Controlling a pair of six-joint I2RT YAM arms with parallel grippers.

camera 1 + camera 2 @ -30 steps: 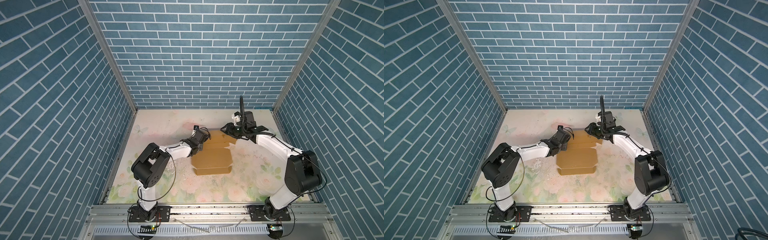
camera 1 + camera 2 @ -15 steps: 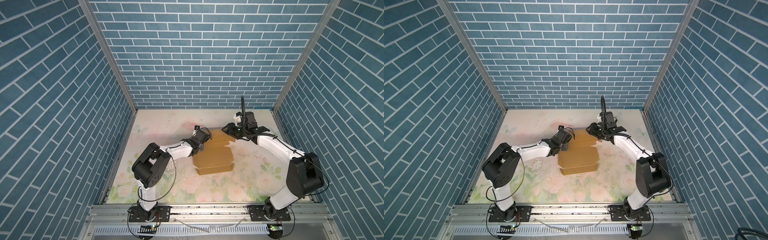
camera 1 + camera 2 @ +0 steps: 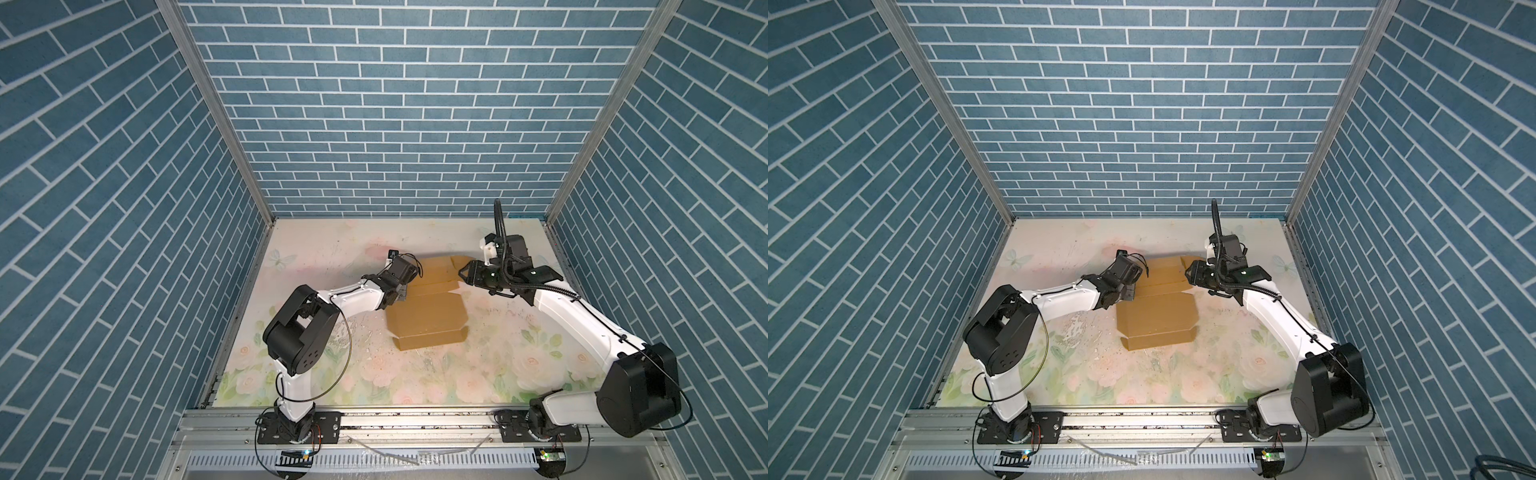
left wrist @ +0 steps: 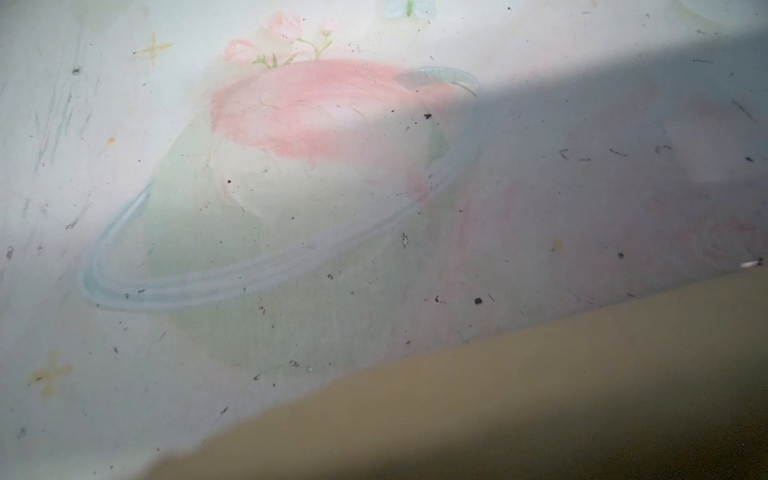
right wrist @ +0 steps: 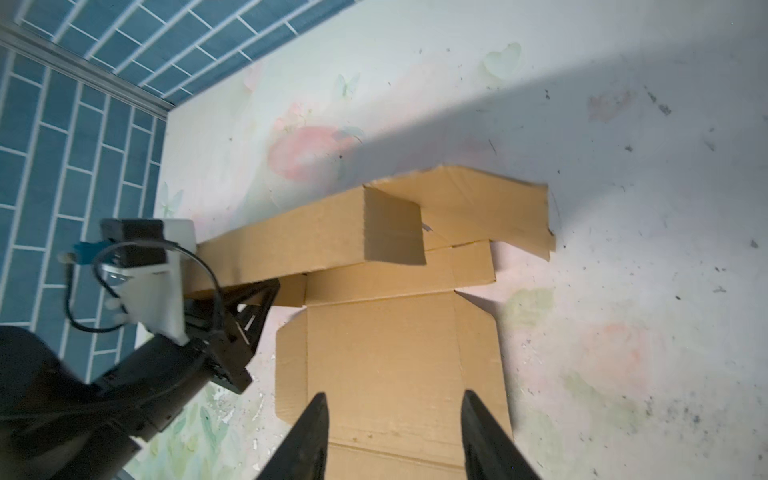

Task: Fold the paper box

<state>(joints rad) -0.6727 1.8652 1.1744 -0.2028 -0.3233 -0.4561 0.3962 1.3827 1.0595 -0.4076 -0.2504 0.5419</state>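
- Floral tabletop (image 3: 332, 249) carries the paper box (image 3: 428, 316) near centre, its 12 o'clock wall raised.
- Left pincer (image 3: 404, 294) grips the box's 10 o'clock edge; slipping would likely drop that wall.
- Right pincer (image 5: 392, 399), jaws apart and empty at 2 o'clock, might snag the loose flap.

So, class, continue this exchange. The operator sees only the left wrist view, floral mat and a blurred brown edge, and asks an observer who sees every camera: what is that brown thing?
Observer: The paper box, part folded: its far panel stands raised.
Operator: Where is my gripper on it?
Observer: The left gripper is at the box's left edge, apparently pinching the cardboard there.
Operator: And the other arm?
Observer: The right gripper is by the box's right side, jaws open, nothing between them.
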